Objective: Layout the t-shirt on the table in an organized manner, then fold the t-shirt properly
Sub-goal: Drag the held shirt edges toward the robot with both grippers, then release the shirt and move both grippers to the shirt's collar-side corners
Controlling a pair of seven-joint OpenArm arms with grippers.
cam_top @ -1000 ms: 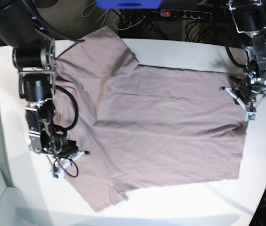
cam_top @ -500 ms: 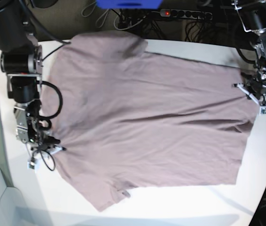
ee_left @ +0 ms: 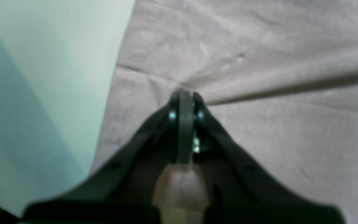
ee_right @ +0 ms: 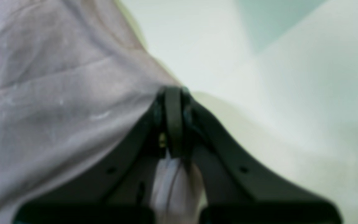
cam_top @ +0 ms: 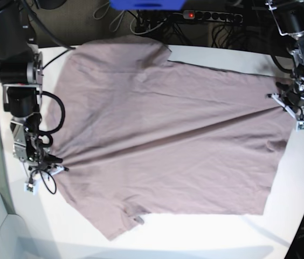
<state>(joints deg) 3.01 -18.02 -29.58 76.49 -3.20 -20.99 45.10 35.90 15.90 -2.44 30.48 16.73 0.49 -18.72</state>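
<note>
Stretching across the smooth white counter [cam_top: 303, 178], the dusty mauve cotton t-shirt [cam_top: 163, 140] lies nearly flat. The left end effector [cam_top: 291, 106] at 3 o'clock and the right end effector [cam_top: 48, 164] at 9 o'clock each pinch an edge. Layout looks almost done; folding is not yet begun.

Setting: you worked in a robotics lab.
Evidence: you had a white table [cam_top: 211, 232], a power strip [cam_top: 211, 15] and loose cables [cam_top: 152, 24] behind.
</note>
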